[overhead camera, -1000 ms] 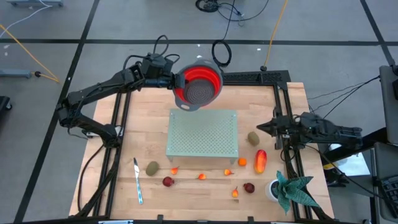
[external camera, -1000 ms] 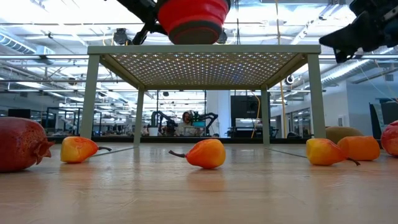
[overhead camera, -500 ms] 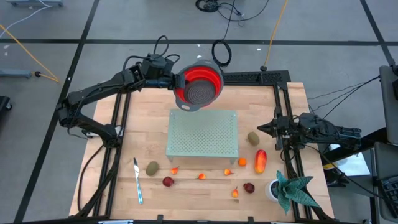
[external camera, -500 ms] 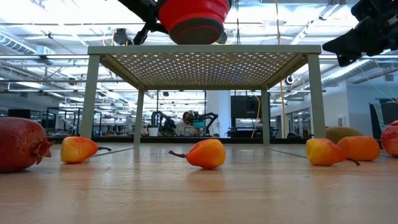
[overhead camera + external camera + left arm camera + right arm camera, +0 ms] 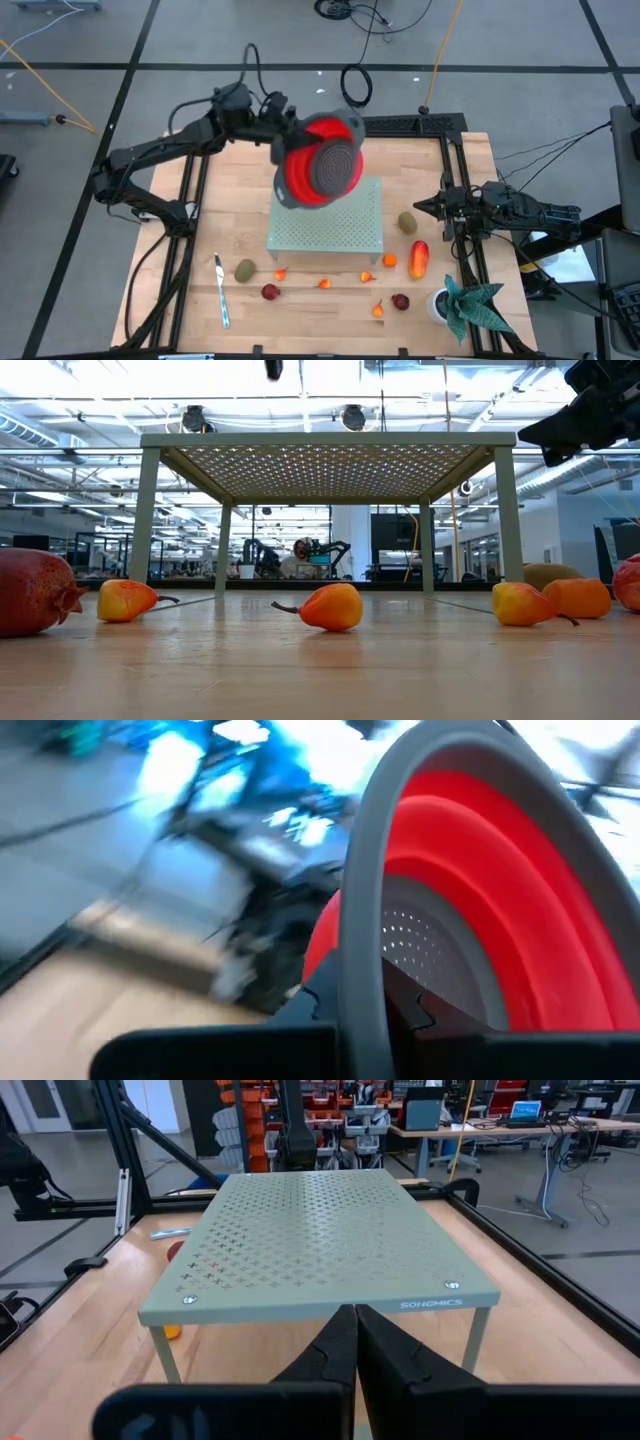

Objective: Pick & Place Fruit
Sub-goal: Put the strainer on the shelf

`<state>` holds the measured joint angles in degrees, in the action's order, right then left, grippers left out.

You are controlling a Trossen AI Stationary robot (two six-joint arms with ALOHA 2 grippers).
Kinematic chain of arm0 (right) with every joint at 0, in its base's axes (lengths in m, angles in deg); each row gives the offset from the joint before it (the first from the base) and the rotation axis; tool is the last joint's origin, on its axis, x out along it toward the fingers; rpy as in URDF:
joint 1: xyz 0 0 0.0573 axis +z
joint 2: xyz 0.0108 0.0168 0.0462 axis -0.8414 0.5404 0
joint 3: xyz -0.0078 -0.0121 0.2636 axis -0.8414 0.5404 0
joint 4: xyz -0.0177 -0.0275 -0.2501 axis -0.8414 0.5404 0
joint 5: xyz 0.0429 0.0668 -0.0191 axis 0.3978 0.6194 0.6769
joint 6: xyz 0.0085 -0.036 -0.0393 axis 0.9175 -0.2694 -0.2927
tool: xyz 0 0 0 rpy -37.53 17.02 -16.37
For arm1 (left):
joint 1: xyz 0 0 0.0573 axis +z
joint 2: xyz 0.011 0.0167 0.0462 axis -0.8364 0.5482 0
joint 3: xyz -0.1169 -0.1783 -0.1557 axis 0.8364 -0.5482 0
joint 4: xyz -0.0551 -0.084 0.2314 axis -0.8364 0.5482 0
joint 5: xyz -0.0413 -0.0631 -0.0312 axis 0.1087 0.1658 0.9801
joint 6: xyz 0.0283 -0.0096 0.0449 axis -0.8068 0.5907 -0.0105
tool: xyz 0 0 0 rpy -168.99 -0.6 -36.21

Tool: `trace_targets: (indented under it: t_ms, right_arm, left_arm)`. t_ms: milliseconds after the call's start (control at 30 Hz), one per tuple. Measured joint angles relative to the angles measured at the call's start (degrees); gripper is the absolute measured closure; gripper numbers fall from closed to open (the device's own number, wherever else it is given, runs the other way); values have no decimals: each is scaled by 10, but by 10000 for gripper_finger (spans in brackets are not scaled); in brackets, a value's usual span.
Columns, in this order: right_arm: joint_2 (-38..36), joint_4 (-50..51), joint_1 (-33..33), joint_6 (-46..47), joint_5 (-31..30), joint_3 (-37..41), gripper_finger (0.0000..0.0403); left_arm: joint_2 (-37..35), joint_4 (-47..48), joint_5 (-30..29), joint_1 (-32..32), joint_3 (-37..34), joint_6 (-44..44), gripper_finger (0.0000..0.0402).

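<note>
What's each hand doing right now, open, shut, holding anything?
Left hand: shut on the rim of the red strainer, held over the perforated stand.
Right hand: shut, empty, beside the stand.

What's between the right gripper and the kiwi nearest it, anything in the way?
Nothing. In the high view the right gripper, shut, sits close beside the kiwi, with only bare wooden table between them. The perforated green stand lies beyond the kiwi.

Left tool [image 5: 283, 128] swung red colander [image 5: 322, 170] from behind rack [image 5: 327, 225] to above its rear edge, tipped on edge; colander gone from low view.
</note>
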<state>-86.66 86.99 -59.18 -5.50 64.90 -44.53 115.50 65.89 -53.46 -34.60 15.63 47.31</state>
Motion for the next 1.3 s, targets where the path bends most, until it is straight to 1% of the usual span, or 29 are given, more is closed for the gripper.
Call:
trace_targets:
  t_ms: [100,233,333,467,667,833,900,967,1067,1133,1200,1300]
  right_arm:
    - [0,0,0,0,0,0,403]
    - [0,0,0,0,0,0,403]
    - [0,0,0,0,2,0,403]
    - [0,0,0,0,2,0,403]
    - [0,0,0,0,3,0,403]
    - [0,0,0,0,3,0,403]
    - [0,1,0,0,3,0,403]
    - [0,2,0,3,3,0,403]
    - [0,2,0,4,3,0,403]
    - [0,3,0,4,3,0,403]
    - [0,3,0,4,3,0,403]
    - [0,3,0,4,2,0,403]
  left_arm:
    - [0,-65,42,-17,0,-10,389]
    - [0,-143,83,-39,0,-12,388]
    - [0,-195,92,-59,0,-12,391]
    - [0,-242,106,-81,0,-12,391]
    - [1,-250,110,-101,0,-20,391]
    - [1,-252,95,-102,0,-20,391]
    - [1,-251,67,-103,0,-9,388]
    - [1,-252,28,-108,0,6,387]
    - [1,-259,-63,-116,0,42,392]
    - [1,-268,-146,-122,0,96,392]
    - [1,-274,-211,-123,0,153,391]
    - [0,-278,-262,-123,0,193,386]
